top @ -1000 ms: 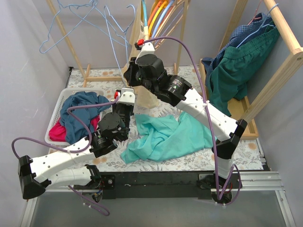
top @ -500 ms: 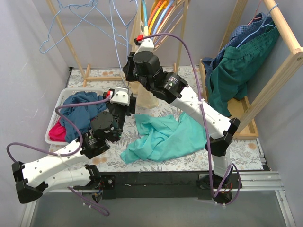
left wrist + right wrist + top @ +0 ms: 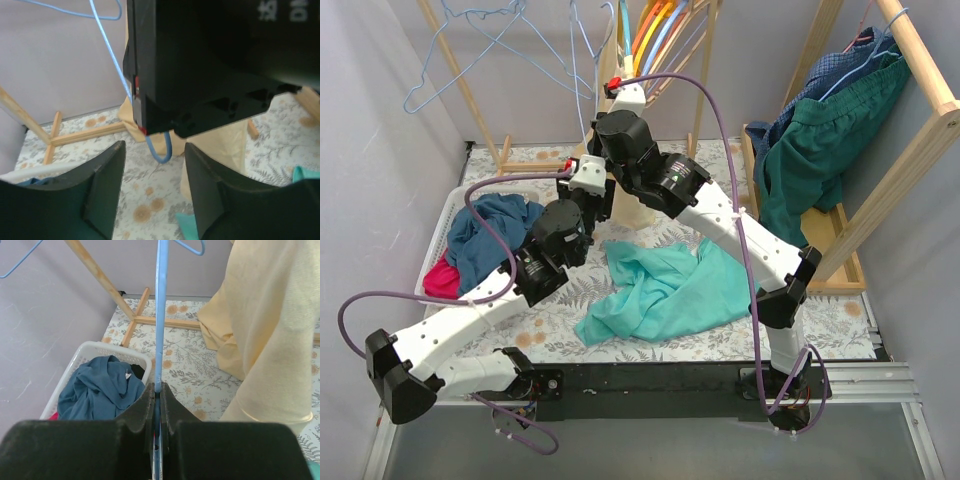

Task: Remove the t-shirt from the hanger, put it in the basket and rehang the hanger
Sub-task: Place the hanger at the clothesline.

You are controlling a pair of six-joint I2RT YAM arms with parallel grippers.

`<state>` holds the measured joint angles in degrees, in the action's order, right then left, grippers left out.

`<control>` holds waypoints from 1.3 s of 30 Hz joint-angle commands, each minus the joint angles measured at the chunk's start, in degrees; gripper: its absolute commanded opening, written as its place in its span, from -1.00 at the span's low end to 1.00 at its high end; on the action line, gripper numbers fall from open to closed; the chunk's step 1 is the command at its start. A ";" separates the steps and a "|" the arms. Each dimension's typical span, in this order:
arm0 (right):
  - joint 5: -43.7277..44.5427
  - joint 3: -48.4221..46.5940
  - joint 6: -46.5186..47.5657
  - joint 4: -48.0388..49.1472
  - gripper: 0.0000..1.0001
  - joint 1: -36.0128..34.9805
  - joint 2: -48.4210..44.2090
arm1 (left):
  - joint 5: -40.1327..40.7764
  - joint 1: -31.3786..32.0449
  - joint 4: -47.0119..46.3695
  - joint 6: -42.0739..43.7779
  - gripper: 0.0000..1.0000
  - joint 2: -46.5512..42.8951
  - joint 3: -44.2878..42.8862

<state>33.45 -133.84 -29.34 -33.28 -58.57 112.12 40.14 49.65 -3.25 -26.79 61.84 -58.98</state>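
The teal t-shirt [image 3: 670, 295] lies crumpled in the middle of the table [image 3: 720, 345], off the hanger. The blue hanger [image 3: 161, 315] is up at 11 o'clock from the shirt. My right end effector [image 3: 157, 390] is pinched tight on its wire. My left end effector [image 3: 154, 165] is part way open and holds nothing, just beside the right one. A white basket [image 3: 448, 212] of clothes sits at 9 o'clock from the shirt.

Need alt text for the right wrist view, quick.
Jaws shut on a blue hanger that runs straight up the centre. A yellow cloth hangs at right; a white basket holding blue clothes sits lower left.
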 commanded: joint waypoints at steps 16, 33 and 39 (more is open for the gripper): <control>-6.64 4.82 -1.15 5.06 -0.97 1.44 -6.12 | 1.35 -0.69 -11.61 4.11 -1.00 -0.32 1.24; -9.37 21.07 0.16 16.31 0.43 2.40 -17.54 | -0.32 -0.52 5.85 -3.53 -1.00 -6.39 -2.80; -8.32 30.91 2.27 20.08 0.50 2.58 -25.62 | 1.61 -0.61 13.17 -8.89 -1.00 -5.50 -7.90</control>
<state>23.88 -107.48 -29.26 -18.44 -56.34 92.71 40.14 49.25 4.03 -31.07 57.12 -62.96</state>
